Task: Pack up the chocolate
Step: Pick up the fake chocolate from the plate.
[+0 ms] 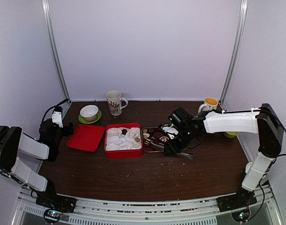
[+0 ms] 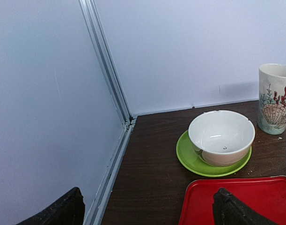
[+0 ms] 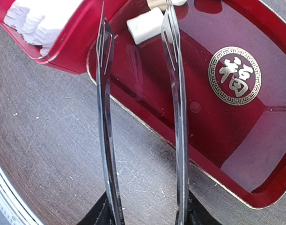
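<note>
Right gripper (image 3: 147, 216) is clamped on the steel tongs (image 3: 105, 140), tines apart and empty, poised just short of a cream-white chocolate cube (image 3: 145, 25) in the glossy dark-red tray (image 3: 255, 154) beside the red box (image 3: 63, 44). If they close off-centre, that cube could skid away. The left tine might also snag the box wall.

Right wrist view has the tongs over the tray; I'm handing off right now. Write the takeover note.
Left gripper: open, empty, beside the red lid's edge.
Right gripper: shut on the tongs, blades apart above the dark red tray.
Chocolate: one cream-white cube lies on the tray between the tong tips, not gripped; more pieces near it. A couple of brown pieces sit in the red box's white insert.
Done: some packed. Left: move the tray's pieces into the box, probably then the lid.
</note>
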Action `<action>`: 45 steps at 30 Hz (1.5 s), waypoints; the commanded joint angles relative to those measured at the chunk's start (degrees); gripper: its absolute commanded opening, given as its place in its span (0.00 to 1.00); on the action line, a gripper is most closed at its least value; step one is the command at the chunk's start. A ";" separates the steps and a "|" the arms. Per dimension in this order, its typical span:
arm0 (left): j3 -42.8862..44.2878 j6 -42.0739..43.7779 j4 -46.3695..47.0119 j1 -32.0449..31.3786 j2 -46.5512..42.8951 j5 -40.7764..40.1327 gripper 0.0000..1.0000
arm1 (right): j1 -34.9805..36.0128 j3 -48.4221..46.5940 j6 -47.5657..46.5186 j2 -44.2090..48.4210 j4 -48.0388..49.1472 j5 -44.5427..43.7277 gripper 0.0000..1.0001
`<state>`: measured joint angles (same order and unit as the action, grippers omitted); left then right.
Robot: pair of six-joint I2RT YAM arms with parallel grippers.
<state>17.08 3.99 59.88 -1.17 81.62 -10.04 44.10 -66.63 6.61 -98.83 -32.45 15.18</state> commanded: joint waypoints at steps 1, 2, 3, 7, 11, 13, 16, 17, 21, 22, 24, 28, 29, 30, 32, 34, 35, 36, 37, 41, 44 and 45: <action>-0.07 0.24 1.88 0.40 -0.07 0.46 0.98 | 0.38 -2.42 -0.28 -1.35 -1.43 -2.44 0.45; -0.11 0.26 1.84 0.40 -0.06 0.49 0.98 | 0.42 -2.71 -0.16 -1.63 -1.58 -2.58 0.45; -0.10 0.25 1.85 0.38 -0.07 0.49 0.98 | 0.38 -2.98 -0.18 -1.86 -1.69 -2.65 0.45; -0.11 0.25 1.87 0.46 -0.06 0.49 0.98 | 0.39 -3.77 -0.10 -2.83 -2.33 -3.64 0.45; -0.09 0.25 1.89 0.40 -0.06 0.46 0.98 | 0.40 -3.98 -0.02 -3.63 -2.51 -3.75 0.46; -0.06 0.23 1.90 0.44 -0.06 0.52 0.98 | 0.41 -4.17 0.11 -3.91 -2.64 -4.15 0.46; -0.04 0.24 1.86 0.40 -0.06 0.46 0.98 | 0.44 -4.72 0.31 -4.49 -2.81 -4.49 0.46; -0.09 0.27 1.85 0.41 -0.06 0.53 0.98 | 0.41 -4.92 0.33 -4.71 -2.88 -4.49 0.46; -0.07 0.31 1.87 0.35 -0.06 0.49 0.98 | 0.42 -5.47 0.51 -5.53 -2.95 -4.79 0.46; -0.08 0.27 1.89 0.33 -0.06 0.48 0.98 | 0.38 -5.68 0.51 -5.66 -2.97 -4.87 0.46; -0.08 0.30 1.86 0.42 -0.06 0.48 0.98 | 0.42 -5.91 0.55 -5.93 -2.93 -4.94 0.46; -0.11 0.30 1.84 0.39 -0.06 0.51 0.98 | 0.38 -6.45 0.51 -6.49 -3.15 -5.31 0.46; -0.08 0.22 1.90 0.45 -0.06 0.47 0.98 | 0.38 -6.63 0.51 -6.69 -3.23 -5.45 0.46; -0.07 0.26 1.86 0.41 -0.06 0.46 0.98 | 0.41 -6.75 0.54 -6.86 -3.24 -5.63 0.46; -0.08 0.26 1.90 0.41 -0.07 0.47 0.98 | 0.42 -6.97 0.66 -7.11 -3.18 -6.01 0.46; -0.04 0.24 1.85 0.38 -0.08 0.46 0.98 | 0.41 -7.11 0.91 -7.28 -3.19 -6.17 0.44; -0.03 0.25 1.85 0.45 -0.07 0.46 0.98 | 0.38 -7.03 1.01 -7.19 -3.10 -6.25 0.43; -0.06 0.28 1.89 0.43 -0.06 0.49 0.98 | 0.42 -6.90 1.15 -6.98 -2.94 -6.34 0.42; -0.09 0.28 1.89 0.43 -0.06 0.42 0.98 | 0.39 -6.54 1.27 -6.61 -2.73 -6.51 0.42; -0.05 0.24 1.87 0.38 -0.06 0.48 0.98 | 0.28 -5.28 1.73 -4.87 -2.06 -7.66 0.38; -0.08 0.24 1.83 0.39 -0.06 0.46 0.98 | 0.15 -4.24 1.99 -3.51 -1.71 -8.37 0.35; -0.10 0.25 1.85 0.40 -0.06 0.46 0.98 | 0.05 -3.84 2.07 -3.06 -1.60 -8.59 0.35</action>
<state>17.08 3.99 59.88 -1.17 81.62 -10.04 44.29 -71.94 7.88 -105.23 -35.16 9.15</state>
